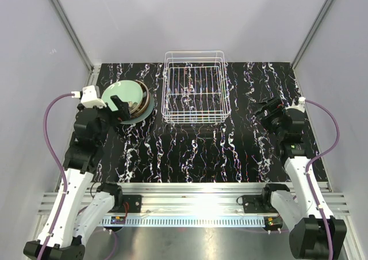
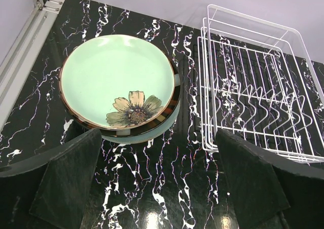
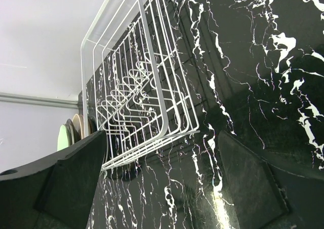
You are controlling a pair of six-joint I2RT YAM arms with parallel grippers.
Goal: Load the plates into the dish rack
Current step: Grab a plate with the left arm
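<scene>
Entry 1, left of the dish rack [image 1: 194,93]: your left gripper [image 1: 119,108] hangs over the near edge of the plates [image 1: 131,94]. Its arm rises from the near-left base, bent at the elbow, with the wrist tipped towards the stack. The jaws stand wide apart and hold nothing.

Entry 2, the plates: one flat stack on the black marbled table [image 1: 190,150], just beside the rack's left wall. The left wrist view shows you the top plate's face, pale green with a brown rim and a flower painted at its near side. In the top view the gripper covers part of that flower.

Entry 3, the dish rack: white wire, upright at the table's far middle, with no plate in it.

Entry 4, right of the rack: your right gripper [image 1: 268,114] points towards the rack, apart from it. Its jaws are spread and grip nothing. Its wrist view looks low along the table and shows you the plate edges beyond the rack, partly through the wires.
</scene>
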